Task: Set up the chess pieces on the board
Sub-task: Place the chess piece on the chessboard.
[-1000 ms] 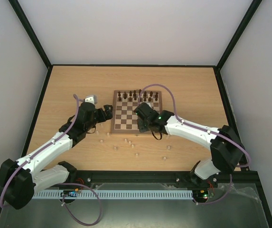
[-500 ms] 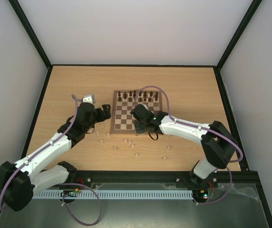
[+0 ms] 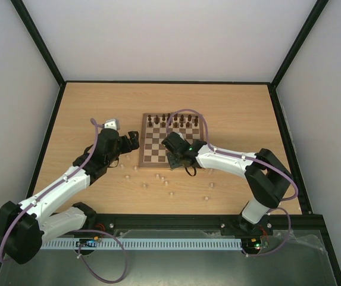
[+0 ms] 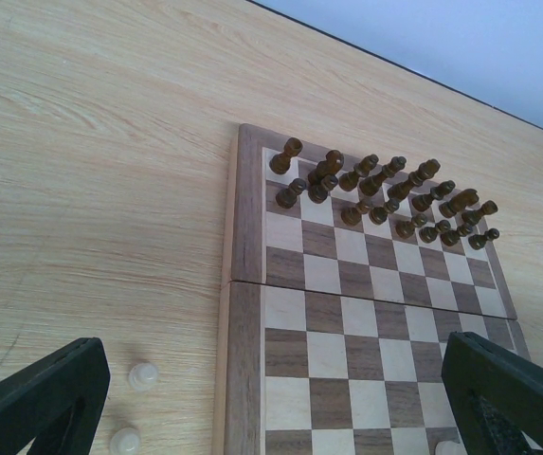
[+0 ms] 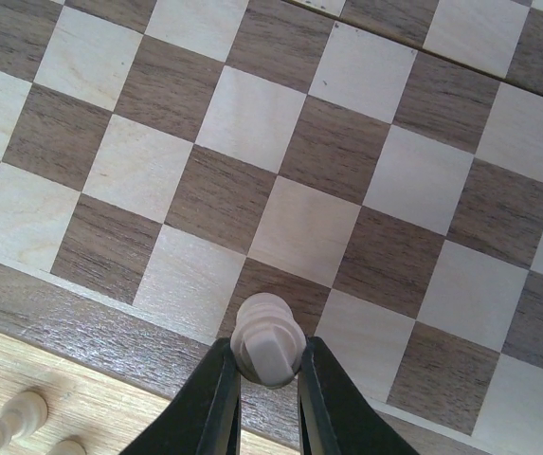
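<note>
Fingers (image 5: 216,403) of the right gripper (image 5: 268,365) are clamped on one pale piece (image 5: 269,332), pinching its head so that it hangs upright. Its kind cannot be told from above. The fingers (image 4: 44,398) of the left gripper (image 4: 273,351) stand wide apart with nothing between them, hovering just off the board's left side.

Nearest the bases, loose pieces (image 3: 171,193) lie scattered on the table (image 3: 87,113) in front of the board (image 3: 158,152). They are mostly well apart, and at least one is on its side. Two more (image 4: 143,375) sit just beside the board's left border.

The held piece hangs over the near row, above a dark square next to the border. This looks like the placing step for the first pale piece: no other shows clearly on the squares.

At the far side, the dark pieces (image 4: 375,194) fill their two rows.

The next move calls for a straight descent until the base rests centred on that square. The fingers should then part gently and lift clear, so the small piece is not dragged or tipped. After that, one of the scattered pieces needs fetching.
</note>
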`<action>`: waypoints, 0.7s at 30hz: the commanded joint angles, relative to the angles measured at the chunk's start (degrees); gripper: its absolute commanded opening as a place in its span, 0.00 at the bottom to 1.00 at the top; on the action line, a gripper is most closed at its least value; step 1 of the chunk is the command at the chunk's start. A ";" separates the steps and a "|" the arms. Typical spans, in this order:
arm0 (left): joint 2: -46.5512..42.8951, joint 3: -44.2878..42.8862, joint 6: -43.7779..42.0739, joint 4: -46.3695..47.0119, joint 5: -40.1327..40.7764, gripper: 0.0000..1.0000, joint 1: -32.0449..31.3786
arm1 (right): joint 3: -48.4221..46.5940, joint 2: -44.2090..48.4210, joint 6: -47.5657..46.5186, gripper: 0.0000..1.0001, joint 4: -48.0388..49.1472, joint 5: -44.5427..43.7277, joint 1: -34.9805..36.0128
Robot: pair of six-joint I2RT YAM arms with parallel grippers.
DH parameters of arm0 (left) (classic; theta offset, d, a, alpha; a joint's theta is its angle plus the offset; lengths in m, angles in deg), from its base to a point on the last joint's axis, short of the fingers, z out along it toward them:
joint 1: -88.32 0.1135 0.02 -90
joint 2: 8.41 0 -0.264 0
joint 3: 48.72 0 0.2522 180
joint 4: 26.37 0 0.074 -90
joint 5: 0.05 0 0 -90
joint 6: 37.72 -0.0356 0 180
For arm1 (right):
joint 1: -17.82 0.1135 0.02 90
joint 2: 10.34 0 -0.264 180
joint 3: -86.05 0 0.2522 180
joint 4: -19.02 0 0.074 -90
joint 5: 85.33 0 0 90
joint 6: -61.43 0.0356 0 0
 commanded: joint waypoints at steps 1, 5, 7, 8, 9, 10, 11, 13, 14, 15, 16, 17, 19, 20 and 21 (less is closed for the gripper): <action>-0.47 -1.46 -0.51 0.16 0.13 0.99 -0.19 | -0.64 -1.09 -0.38 0.09 -1.62 -0.57 0.40; -0.10 -1.51 -0.54 0.21 -0.15 0.99 -0.19 | -0.34 -0.66 -0.38 0.11 -1.55 -0.42 0.38; 0.03 -1.49 -0.51 0.21 -0.16 0.99 -0.17 | -0.20 -0.55 -0.38 0.12 -1.62 -0.32 0.34; 0.16 -1.47 -0.48 0.28 -0.22 0.99 -0.19 | -0.09 -0.44 -0.38 0.12 -1.63 -0.29 0.39; 0.23 -1.48 -0.51 0.29 -0.24 0.99 -0.19 | -0.07 -0.33 -0.41 0.12 -1.68 -0.11 0.38; 0.24 -1.48 -0.54 0.28 -0.25 0.99 -0.18 | -0.06 -0.32 -0.46 0.12 -1.77 0.02 0.38; 0.24 -1.49 -0.48 0.29 -0.25 0.99 -0.19 | -0.02 -0.20 -0.46 0.12 -1.72 -0.07 0.37; 0.17 -1.49 -0.56 0.33 -0.25 0.99 -0.19 | 0.15 -0.12 -0.47 0.12 -1.87 -0.43 0.40; 0.20 -1.47 -0.49 0.29 -0.25 0.99 -0.19 | 0.17 -0.05 -0.47 0.12 -1.90 -0.53 0.37; 0.18 -1.49 -0.54 0.24 -0.21 0.99 -0.19 | 0.24 0.05 -0.47 0.12 -1.90 -0.48 0.41; 0.19 -1.55 -0.57 0.37 -0.17 0.99 -0.11 | 0.24 0.12 -0.46 0.12 -1.86 -0.54 0.39; 0.25 -1.53 -0.59 0.42 -0.16 0.99 -0.16 | 0.33 0.19 -0.46 0.12 -1.95 -0.53 0.37; 0.29 -1.48 -0.61 0.38 -0.18 0.99 -0.17 | 0.48 0.37 -0.36 0.12 -2.01 -0.82 0.38; 0.35 -1.55 -0.57 0.39 -0.16 0.99 -0.14 | 0.50 0.41 -0.38 0.12 -2.10 -1.07 0.38; 0.37 -1.60 -0.59 0.35 -0.16 0.99 -0.18 | 0.53 0.33 -0.33 0.12 -2.13 -1.16 0.35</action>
